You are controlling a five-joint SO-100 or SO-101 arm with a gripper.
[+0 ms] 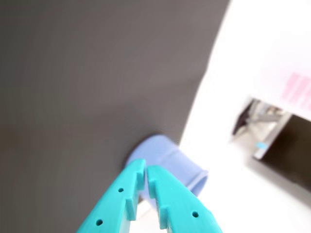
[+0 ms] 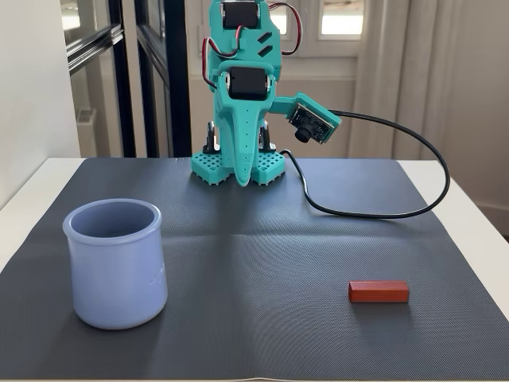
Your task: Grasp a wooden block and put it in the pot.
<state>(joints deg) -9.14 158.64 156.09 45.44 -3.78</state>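
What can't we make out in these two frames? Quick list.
- Wooden block: absent from the wrist view, outside its frame.
- Pot: wrist view shows it partly, gripper fingers cover its near side; blurred.
- Pot contents: fixed view, wall hides the bottom.
- Gripper: fixed view, end-on, fingers indistinct.

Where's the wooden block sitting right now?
In the fixed view the wooden block lies flat on the dark mat, front right, well apart from the pot at front left. The wrist view doesn't show it.
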